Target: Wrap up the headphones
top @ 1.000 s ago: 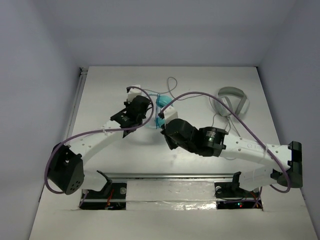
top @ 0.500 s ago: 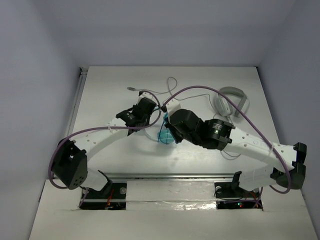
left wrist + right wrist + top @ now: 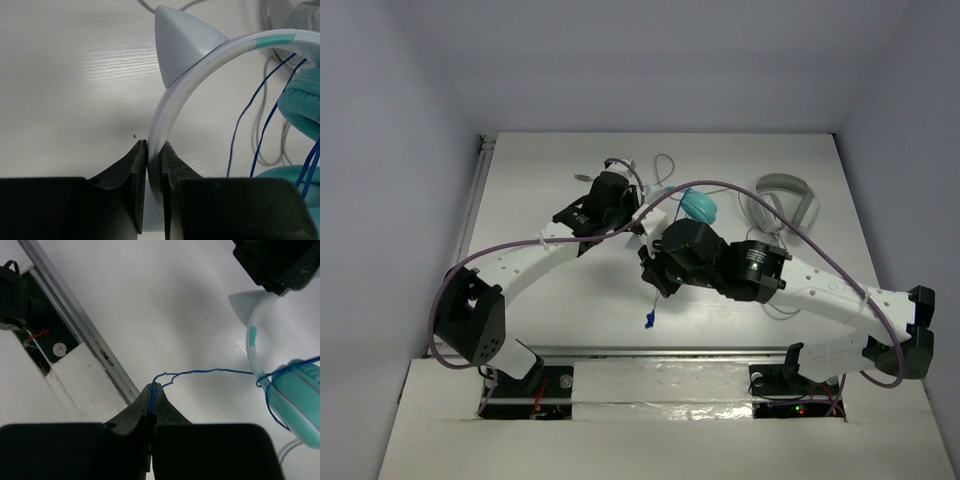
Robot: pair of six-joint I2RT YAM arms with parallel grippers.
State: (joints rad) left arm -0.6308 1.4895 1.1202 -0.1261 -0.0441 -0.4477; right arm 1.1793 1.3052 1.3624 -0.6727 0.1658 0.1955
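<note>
The headphones show a teal ear cup (image 3: 700, 206) in the top view, just right of my left gripper (image 3: 632, 212). In the left wrist view my left gripper (image 3: 154, 150) is shut on the white headband (image 3: 200, 65), which has a pointed ear on it and arches to the teal cups (image 3: 305, 105) at the right. My right gripper (image 3: 155, 390) is shut on a doubled strand of the thin dark blue cable (image 3: 215, 372), which runs slack to the ear cup (image 3: 300, 400) and loops around it. From above, the right gripper (image 3: 653, 283) sits nearer the front, with the cable's blue end (image 3: 647, 320) dangling below it.
Grey-white headphones (image 3: 782, 200) lie at the back right, their pale cable (image 3: 665, 168) trailing behind both grippers. A metal rail (image 3: 660, 352) runs along the table's near edge, seen close by in the right wrist view as the rail (image 3: 85, 335).
The left gripper has carried the headphones farther back; the teal cup has gone from under the right wrist to the back right. The right gripper has lifted the blue cable a little.
</note>
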